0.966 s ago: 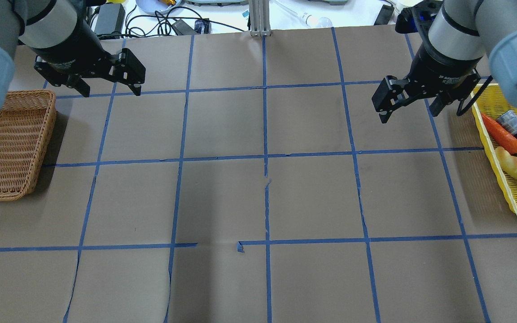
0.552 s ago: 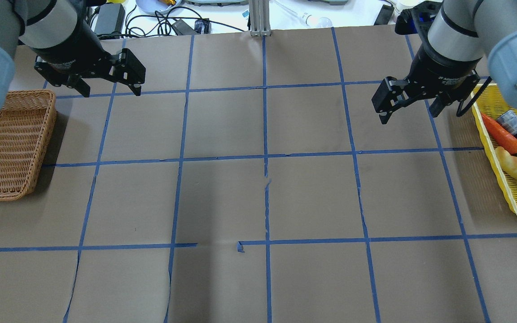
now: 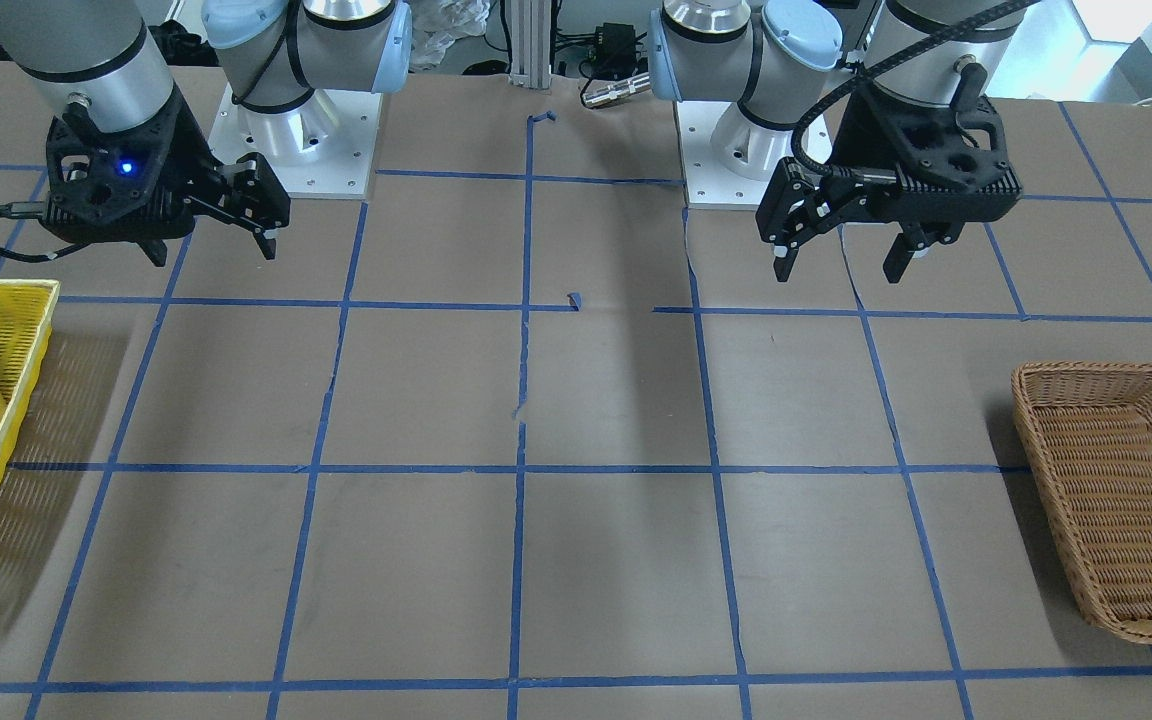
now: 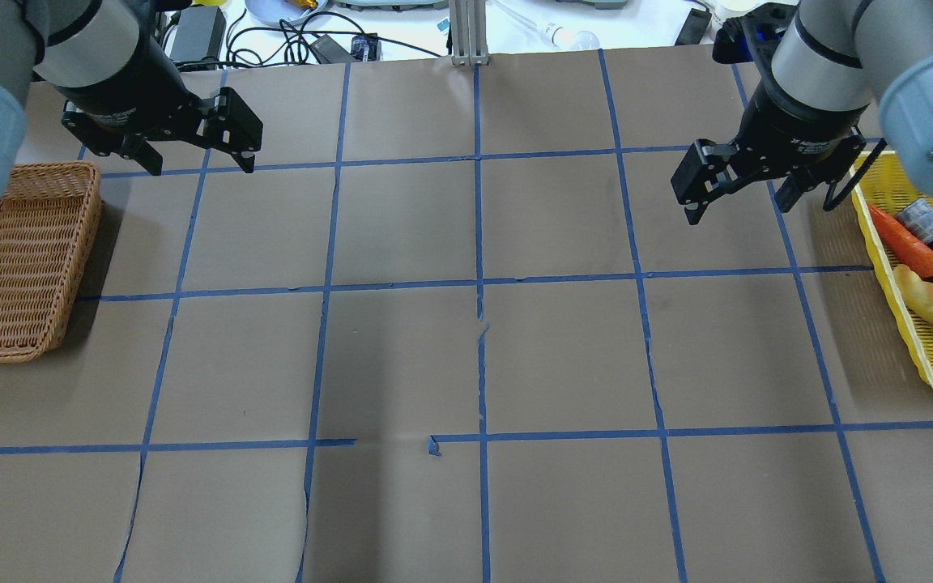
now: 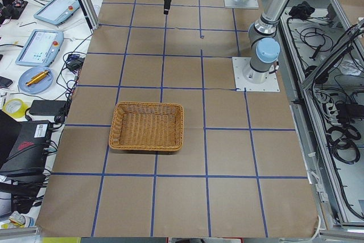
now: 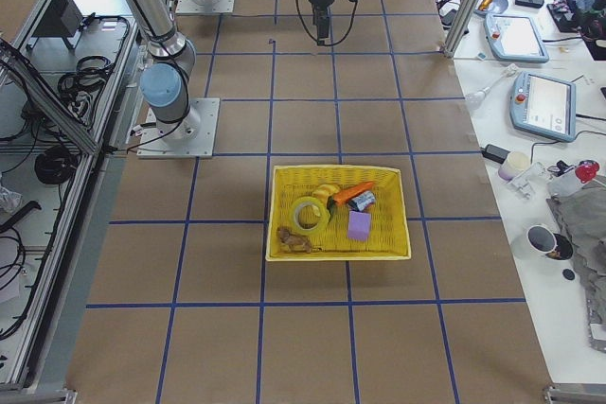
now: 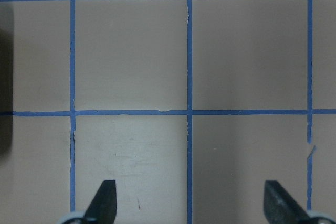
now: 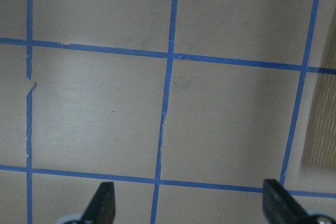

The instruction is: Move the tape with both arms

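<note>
Your right hand and left hand both hang wide open, empty. The tape lies in the yellow basket at the right end of the bench. Pinch one wall of the ring, leaving the opposite side free for handover.

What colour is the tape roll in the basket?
The tape is yellow, whitish inside; exterior right view shows it best.

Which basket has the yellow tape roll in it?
The yellow plastic basket, on the robot's right. The tape lies in it with a carrot and a purple block. The wicker basket has no tape.
</note>
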Available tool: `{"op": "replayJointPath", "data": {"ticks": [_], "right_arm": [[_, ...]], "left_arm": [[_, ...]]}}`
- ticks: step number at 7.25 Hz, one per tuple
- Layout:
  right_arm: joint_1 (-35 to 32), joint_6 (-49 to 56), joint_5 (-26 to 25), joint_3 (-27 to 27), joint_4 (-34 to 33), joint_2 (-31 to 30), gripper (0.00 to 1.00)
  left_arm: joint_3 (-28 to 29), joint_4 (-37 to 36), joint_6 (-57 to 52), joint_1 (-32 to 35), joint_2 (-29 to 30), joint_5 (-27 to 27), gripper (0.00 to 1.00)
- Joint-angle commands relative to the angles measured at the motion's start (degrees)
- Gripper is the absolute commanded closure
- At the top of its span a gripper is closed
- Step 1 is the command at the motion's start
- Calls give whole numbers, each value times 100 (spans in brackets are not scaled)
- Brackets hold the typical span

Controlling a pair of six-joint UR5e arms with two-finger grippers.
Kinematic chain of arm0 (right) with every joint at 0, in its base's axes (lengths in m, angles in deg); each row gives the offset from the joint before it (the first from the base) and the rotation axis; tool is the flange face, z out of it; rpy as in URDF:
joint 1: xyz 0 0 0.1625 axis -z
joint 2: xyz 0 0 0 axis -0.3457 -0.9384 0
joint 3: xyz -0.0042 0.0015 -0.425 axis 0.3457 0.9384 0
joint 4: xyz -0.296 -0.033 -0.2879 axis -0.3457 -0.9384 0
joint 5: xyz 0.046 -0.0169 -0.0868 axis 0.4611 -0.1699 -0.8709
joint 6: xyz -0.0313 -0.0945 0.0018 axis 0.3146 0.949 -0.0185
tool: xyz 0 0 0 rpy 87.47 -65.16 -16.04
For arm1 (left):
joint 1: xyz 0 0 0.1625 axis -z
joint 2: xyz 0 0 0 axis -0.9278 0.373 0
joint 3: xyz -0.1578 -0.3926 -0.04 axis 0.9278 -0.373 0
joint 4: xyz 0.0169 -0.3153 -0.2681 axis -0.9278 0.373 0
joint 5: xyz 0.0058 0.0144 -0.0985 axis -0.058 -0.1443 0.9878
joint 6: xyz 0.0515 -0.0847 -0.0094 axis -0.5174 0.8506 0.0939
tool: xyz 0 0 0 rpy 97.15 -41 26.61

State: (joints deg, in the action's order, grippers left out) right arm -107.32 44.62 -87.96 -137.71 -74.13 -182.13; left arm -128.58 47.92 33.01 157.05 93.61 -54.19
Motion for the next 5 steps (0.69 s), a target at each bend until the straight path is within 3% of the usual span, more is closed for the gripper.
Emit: {"op": "replayJointPath", "data": {"ticks": [1, 5], "right_arm": [[0, -6, -5, -9, 8, 9, 0], [17, -15, -5, -9, -9, 35, 0]], "left_arm": [[8, 0, 0, 0, 4, 0, 0], [-1, 0, 0, 0, 4, 0, 0]]}}
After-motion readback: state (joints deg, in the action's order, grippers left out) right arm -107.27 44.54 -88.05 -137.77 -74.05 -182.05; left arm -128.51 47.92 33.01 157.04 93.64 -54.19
